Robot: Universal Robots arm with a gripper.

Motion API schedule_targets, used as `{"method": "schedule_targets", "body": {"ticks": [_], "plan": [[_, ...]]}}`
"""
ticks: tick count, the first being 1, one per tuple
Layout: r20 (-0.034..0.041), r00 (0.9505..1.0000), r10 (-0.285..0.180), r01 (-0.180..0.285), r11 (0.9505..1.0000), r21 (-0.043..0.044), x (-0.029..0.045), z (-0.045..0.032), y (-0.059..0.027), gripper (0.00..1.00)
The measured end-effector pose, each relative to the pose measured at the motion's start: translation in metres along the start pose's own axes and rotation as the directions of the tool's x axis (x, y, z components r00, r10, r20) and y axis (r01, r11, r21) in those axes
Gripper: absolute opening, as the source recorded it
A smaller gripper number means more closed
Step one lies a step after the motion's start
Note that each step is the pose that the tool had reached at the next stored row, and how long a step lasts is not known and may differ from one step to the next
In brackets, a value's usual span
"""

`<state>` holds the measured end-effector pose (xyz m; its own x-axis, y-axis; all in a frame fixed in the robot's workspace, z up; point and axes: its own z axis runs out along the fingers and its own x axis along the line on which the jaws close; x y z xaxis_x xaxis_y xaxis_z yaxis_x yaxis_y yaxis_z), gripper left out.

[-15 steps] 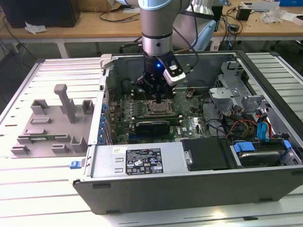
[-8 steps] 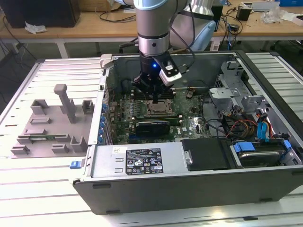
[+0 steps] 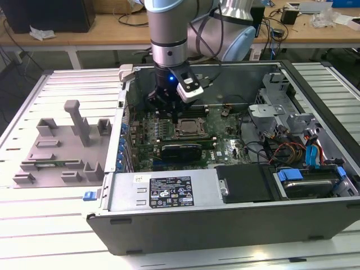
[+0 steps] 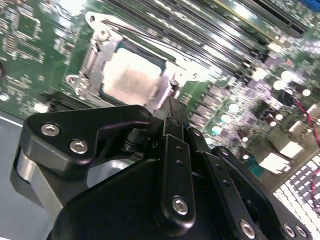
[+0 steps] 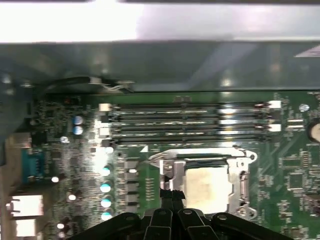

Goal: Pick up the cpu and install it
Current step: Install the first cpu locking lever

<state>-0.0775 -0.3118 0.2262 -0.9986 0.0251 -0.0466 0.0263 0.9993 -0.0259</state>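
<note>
The cpu (image 4: 132, 80) lies flat inside the socket frame (image 4: 95, 60) on the green motherboard, its silvery top facing up. In the first wrist view the cpu (image 5: 205, 185) sits within the metal bracket (image 5: 240, 175). From the exterior view the cpu (image 3: 188, 128) is in the middle of the open computer case. My gripper (image 4: 170, 107) is shut with nothing between its fingers, the tips right at one edge of the cpu. In the first wrist view my gripper (image 5: 172, 192) touches or nearly touches the bracket's side. The exterior view shows my gripper (image 3: 170, 112) low over the board, at the left edge of the socket.
A grey plastic tray (image 3: 56, 152) with upright blocks lies outside the case on the exterior view's left. Memory slots (image 5: 185, 122) run beside the socket. A drive cage (image 3: 275, 107), cables (image 3: 292, 149) and the power supply (image 3: 163, 191) crowd the case.
</note>
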Motion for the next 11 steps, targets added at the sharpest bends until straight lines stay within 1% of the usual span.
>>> {"method": "schedule_targets", "body": {"ticks": [1,5,7,11], "plan": [[0.0,1.0,0.0,0.0,1.0,0.0,0.0044,-0.0002,-0.0001,0.11],[0.0001,1.0,0.0,0.0,1.0,0.0,0.0132,-0.0006,-0.0003,0.11],[0.0,1.0,0.0,0.0,1.0,0.0,0.0195,-0.0009,-0.0005,0.11],[0.0001,1.0,0.0,0.0,1.0,-0.0001,0.0259,-0.0012,-0.0006,0.11]]}}
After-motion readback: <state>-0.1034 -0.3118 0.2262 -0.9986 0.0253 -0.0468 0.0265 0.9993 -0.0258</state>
